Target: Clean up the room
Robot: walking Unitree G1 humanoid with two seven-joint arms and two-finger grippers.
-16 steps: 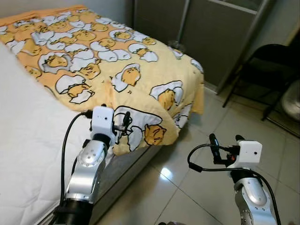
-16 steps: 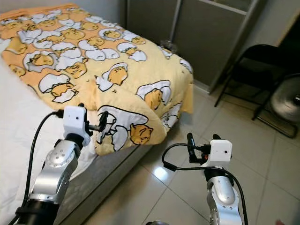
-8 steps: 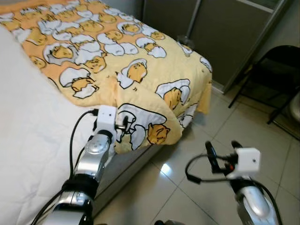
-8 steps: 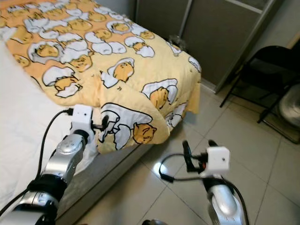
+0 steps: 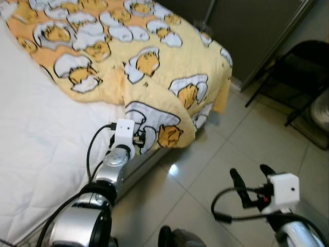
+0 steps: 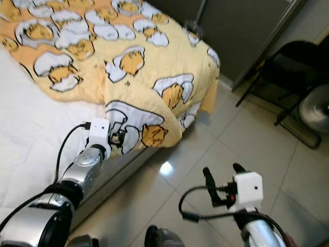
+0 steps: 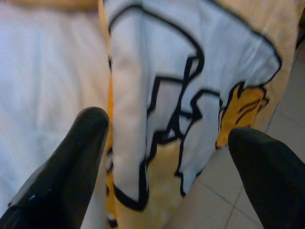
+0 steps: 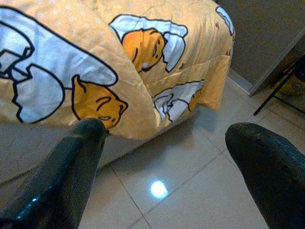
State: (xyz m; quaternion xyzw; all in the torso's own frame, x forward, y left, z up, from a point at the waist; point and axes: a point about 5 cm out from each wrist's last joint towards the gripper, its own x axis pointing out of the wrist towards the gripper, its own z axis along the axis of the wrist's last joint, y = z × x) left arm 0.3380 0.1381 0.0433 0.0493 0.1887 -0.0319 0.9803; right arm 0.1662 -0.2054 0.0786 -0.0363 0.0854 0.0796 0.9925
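A yellow blanket printed with egg cartoons lies across the bed, and one corner is folded back and hangs over the bed's edge. My left gripper is stretched out to that folded corner. In the left wrist view it stands open, with the blanket's fold between its black fingers. Lower right, my right gripper hangs open over the tiled floor, apart from the blanket, with nothing in it.
The white mattress sheet lies bare on the left. Shiny floor tiles run along the bed's side. A black folding chair and a dark wardrobe door stand at the back right.
The camera has tipped down and come closer to the bed. My left arm has moved down, so its open fingers now straddle the folded blanket corner. The right gripper sits lower in view.
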